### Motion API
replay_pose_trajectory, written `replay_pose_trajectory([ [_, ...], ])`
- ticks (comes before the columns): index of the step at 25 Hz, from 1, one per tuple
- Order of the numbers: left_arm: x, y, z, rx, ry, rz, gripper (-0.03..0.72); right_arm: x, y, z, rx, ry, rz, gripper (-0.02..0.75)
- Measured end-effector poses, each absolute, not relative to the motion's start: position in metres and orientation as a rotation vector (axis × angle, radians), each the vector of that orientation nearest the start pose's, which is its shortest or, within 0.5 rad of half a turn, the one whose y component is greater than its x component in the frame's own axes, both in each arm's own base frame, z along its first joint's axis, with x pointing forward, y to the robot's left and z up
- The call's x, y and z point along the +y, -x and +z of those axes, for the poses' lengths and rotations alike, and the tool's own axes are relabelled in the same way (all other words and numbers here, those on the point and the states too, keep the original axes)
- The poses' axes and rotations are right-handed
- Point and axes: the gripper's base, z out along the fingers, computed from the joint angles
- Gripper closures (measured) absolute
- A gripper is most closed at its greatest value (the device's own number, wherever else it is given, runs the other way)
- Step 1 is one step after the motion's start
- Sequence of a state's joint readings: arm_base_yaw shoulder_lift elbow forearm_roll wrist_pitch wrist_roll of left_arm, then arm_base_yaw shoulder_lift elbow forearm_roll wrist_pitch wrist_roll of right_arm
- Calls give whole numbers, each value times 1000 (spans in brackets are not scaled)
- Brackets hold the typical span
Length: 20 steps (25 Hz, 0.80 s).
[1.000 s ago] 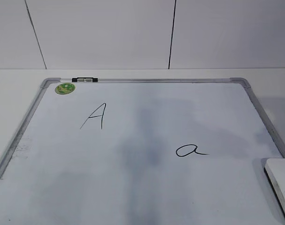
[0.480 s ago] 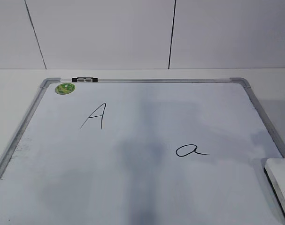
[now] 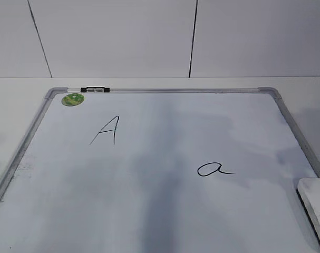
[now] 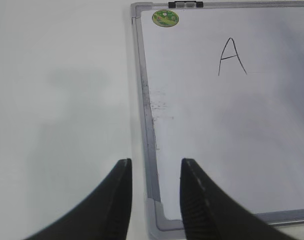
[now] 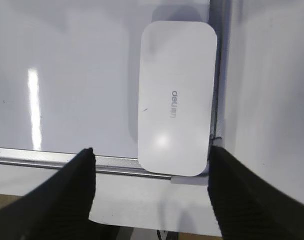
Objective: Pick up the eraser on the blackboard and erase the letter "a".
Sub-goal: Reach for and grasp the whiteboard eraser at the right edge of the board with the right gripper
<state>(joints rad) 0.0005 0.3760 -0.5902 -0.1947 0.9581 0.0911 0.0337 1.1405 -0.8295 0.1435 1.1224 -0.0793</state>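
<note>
Exterior view showed only the soft shadows on the blackboard (image 3: pixel 165 211) shifted from a second earlier; eraser (image 3: pixel 315 203), letter "a" (image 3: pixel 215 169) and capital "A" (image 3: pixel 107 130) unmoved. Suggested arms repositioning overhead, pickup not yet begun. Right gripper (image 5: pixel 150 172) hung over the eraser (image 5: pixel 176 97), spread wider than its width, holding nothing, the block lying flat at the board's lower right corner against the frame. Left gripper (image 4: pixel 153 172) hovered above the near left corner of the frame (image 4: pixel 150 145), slightly parted, empty, well apart from the green sticker (image 4: pixel 165 18).
</note>
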Motion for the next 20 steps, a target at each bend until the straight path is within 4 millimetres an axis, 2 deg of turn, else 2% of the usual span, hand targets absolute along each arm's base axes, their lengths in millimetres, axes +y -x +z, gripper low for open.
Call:
replay_pose_trajectory([
  [6,-14,-85,297,2317,-40,-200,443,20,-198,261,2959,71,214,180],
  [14,-15,-105,287,2419,-23,-219,443,17,-205,250,3014,83,171,176],
  [20,-15,-118,281,2459,-6,-233,444,17,-209,245,3023,78,166,101],
])
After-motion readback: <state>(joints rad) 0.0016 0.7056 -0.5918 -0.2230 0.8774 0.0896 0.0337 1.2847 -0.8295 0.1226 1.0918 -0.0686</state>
